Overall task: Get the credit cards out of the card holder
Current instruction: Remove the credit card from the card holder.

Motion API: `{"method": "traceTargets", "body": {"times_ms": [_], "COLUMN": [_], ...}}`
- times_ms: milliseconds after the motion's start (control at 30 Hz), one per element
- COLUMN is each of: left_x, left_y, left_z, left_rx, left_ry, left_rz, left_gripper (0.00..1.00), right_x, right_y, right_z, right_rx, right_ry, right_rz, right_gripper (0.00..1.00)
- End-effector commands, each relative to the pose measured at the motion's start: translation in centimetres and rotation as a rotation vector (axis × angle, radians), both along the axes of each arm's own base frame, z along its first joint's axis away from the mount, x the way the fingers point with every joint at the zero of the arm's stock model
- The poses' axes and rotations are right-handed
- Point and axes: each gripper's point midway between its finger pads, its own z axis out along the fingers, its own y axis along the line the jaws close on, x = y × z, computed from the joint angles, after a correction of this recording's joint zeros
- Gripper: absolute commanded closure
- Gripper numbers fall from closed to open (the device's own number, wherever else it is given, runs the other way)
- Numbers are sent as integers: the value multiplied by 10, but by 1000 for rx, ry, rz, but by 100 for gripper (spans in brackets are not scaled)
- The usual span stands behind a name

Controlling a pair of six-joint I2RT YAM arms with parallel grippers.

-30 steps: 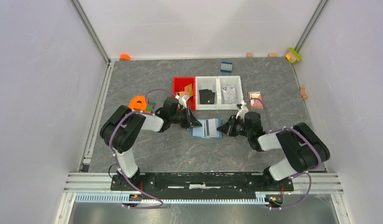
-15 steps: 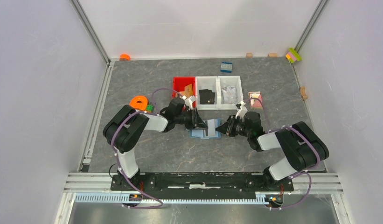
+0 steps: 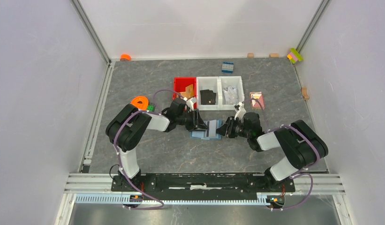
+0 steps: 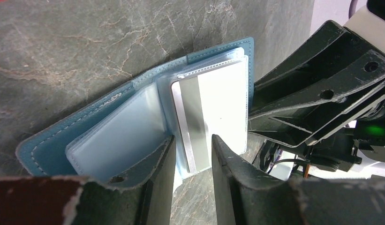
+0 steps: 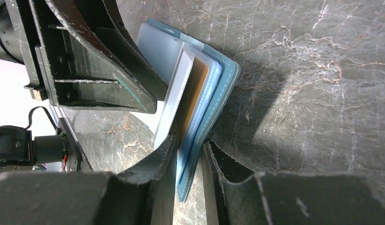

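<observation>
My left end effector (image 4: 192,140) sits narrowly parted over the silvery card (image 4: 214,103), right end effector (image 5: 189,140) narrow on card holder (image 5: 228,70), grip unclear; holder may drag along.

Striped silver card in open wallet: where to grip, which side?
Its long edge nearest the left gripper, which seems to stick out of the clear sleeve. Come from that side, one finger above and one below the flat card; the far edge sits tucked in the wallet.

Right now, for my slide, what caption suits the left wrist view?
Open blue card holder on a grey table, a silvery striped card showing inside, left gripper open around the card's near edge.
</observation>
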Motion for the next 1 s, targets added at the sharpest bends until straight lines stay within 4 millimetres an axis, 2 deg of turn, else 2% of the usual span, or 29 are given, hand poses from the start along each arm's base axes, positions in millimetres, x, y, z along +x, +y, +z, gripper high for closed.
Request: {"method": "traceTargets", "body": {"times_ms": [0, 267, 367, 600, 967], "left_x": [3, 0, 3, 4, 3], "left_y": [-8, -13, -7, -4, -8], "left_z": [7, 10, 7, 3, 7], "left_rx": [-49, -70, -17, 10, -42], "left_ry": [-25, -20, -42, -40, -38], "left_rz": [-30, -50, -34, -25, -23], "left_gripper": [59, 60, 59, 57, 56], "right_x": [7, 12, 20, 31, 35], "right_y": [9, 5, -5, -23, -23], "right_z": [4, -7, -17, -24, -41], "right_rx": [3, -89, -209, -369, -609], "right_ry": [-24, -7, -6, -22, -16], "right_rz": [32, 22, -11, -72, -27], "right_gripper": [71, 76, 76, 76, 79]}}
